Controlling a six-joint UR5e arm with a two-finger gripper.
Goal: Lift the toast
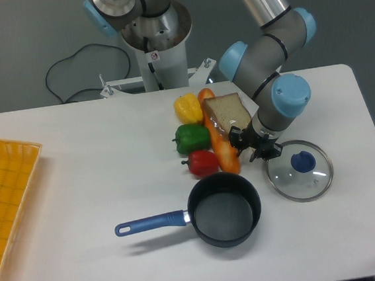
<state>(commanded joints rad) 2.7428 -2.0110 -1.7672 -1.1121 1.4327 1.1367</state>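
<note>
Hovering my gripper (255, 148) just right of the toast (227, 113), which leans on the long loaf (223, 147), I should drop my 2 spread fingers squarely over its edge.

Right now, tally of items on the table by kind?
Bell peppers: 3 — yellow bell pepper, green bell pepper, red bell pepper
Bread: 2 — brown toast slice, long orange baguette
Cookware: 2 — black blue-handled saucepan, glass lid
Yellow tray: 1
Total: 8

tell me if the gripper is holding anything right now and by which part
Nothing is clearly held. The gripper sits low beside the toast's lower right edge, near the glass lid, but whether its fingers pinch the slice cannot be told.
</note>
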